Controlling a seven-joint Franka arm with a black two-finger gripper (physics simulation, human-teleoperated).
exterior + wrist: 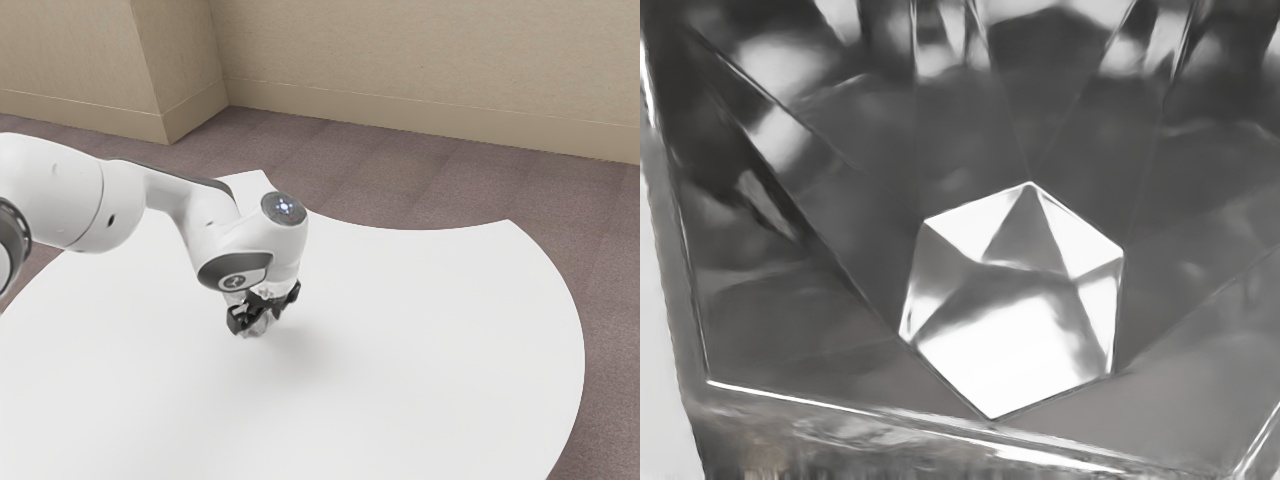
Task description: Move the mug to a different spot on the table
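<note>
Silvery and glassy, the faceted mug (256, 319) sits near the middle of the white tabletop (430, 350), closer to the far curved edge than to the near edge. The black claw (262, 317) comes straight down over it, one finger on each side, pinching the mug between them; whether the mug's base touches the tabletop cannot be told. The white arm (150, 205) reaches in from the exterior view's left. In the wrist view, the mug's slanted inner walls (790, 250) run down to a bright six-sided bottom (1015, 300).
</note>
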